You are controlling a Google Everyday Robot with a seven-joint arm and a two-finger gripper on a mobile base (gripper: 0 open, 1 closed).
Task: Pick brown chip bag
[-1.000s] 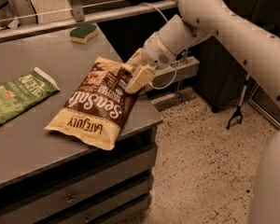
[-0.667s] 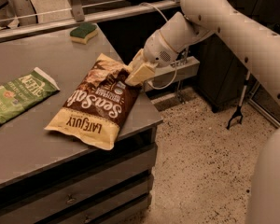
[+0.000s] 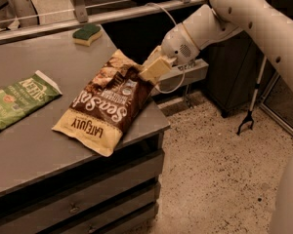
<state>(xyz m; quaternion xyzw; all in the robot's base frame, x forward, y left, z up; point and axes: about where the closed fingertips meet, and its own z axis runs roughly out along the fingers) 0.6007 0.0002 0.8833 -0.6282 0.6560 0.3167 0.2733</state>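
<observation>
1. hand (image 3: pixel 154 68): risen slightly and shifted right, now above the counter (image 3: pixel 39 62) at its right edge, clamped on the bag's upper right corner.
2. brown chip bag (image 3: pixel 107 106): top end drawn up off the counter, more crumpled.

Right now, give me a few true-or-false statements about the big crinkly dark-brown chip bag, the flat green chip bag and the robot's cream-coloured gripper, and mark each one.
1. The gripper is at the far end of the brown chip bag, near the right edge of the grey table. True.
2. The green chip bag lies on top of the brown chip bag. False: it lies apart from it, further left on the table.
3. A green and yellow sponge sits near the table's far edge. True.
4. The brown chip bag is down on the speckled floor. False: it is on the table.
</observation>
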